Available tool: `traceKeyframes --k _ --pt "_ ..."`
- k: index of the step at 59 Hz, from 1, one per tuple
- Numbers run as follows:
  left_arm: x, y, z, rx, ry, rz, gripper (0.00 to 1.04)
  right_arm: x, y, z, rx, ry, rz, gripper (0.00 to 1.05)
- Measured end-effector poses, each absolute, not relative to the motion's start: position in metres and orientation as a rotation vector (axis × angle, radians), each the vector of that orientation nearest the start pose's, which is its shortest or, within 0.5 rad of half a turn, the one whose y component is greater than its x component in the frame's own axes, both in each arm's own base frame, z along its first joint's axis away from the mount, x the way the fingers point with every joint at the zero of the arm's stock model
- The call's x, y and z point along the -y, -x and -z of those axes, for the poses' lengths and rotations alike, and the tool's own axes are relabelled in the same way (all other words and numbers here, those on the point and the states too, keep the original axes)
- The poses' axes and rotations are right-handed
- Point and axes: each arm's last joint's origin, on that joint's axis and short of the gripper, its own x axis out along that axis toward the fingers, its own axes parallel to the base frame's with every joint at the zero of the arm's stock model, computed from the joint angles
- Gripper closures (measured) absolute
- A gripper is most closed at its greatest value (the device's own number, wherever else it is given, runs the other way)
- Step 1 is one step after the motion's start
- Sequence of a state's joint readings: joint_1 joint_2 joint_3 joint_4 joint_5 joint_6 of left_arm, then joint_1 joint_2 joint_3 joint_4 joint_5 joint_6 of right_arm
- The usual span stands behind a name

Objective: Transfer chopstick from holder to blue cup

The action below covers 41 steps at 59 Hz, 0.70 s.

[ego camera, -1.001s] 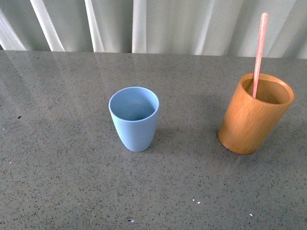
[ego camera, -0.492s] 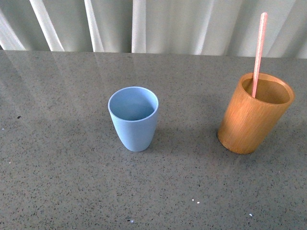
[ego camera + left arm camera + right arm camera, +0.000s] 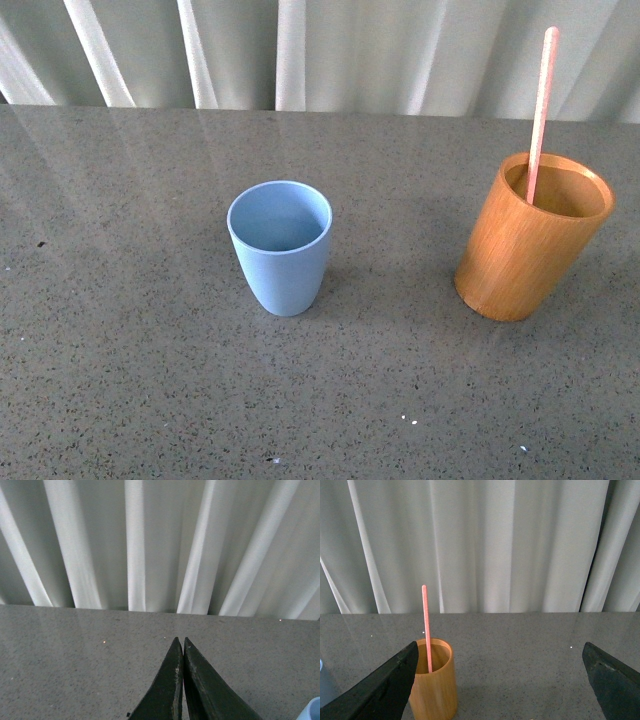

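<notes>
Pink chopstick [image 3: 540,110] stands nearly upright in the wooden holder [image 3: 525,250], on the right side of the grey speckled counter [image 3: 150,380] in the front view. Its upper length rises well clear of the thick rim. Its lower end is hidden inside the holder, so where the tip rests cannot be made out. The blue cup [image 3: 280,250] stands upright near the middle of the counter, to the left of the holder and well apart from it, and only its own blue inner wall shows through its mouth. The cup's outside is plain matte blue, and the holder's side shows only wood grain.

The tools show only in their own wrist views. The left tool [image 3: 180,640] has its two dark fingers pressed together at the tips, closed on nothing, over bare counter; a sliver of the blue cup is cut off at that picture's edge. The right tool [image 3: 500,647] has its fingers spread wide, with only their ends in frame. One finger overlaps the holder's side in the picture, hiding part of it. A white pleated curtain [image 3: 350,50] hangs behind the counter's far edge.
</notes>
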<state>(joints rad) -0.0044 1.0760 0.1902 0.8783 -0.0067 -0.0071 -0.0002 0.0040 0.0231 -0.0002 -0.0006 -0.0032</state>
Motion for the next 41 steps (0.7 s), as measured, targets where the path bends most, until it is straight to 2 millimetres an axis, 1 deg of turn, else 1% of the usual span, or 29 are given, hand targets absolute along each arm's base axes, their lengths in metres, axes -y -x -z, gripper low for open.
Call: traceKeyframes --k 11,22,33,41 --pt "0.0 -0.174 -0.177 -0.012 0.007 0.001 1.01 0.0 -0.096 -0.171 0.019 0.003 0.0 0.1" --pt "0.0 -0.16 -0.174 -0.01 0.006 0.001 1.01 0.0 -0.096 -0.171 0.019 0.003 0.0 0.1" --pt "0.0 -0.148 -0.162 -0.018 0.005 0.001 1.01 0.0 -0.097 -0.171 0.019 0.003 0.0 0.1" --pt "0.0 -0.142 -0.166 0.0 0.005 0.001 1.01 0.0 -0.097 -0.171 0.019 0.003 0.0 0.1"
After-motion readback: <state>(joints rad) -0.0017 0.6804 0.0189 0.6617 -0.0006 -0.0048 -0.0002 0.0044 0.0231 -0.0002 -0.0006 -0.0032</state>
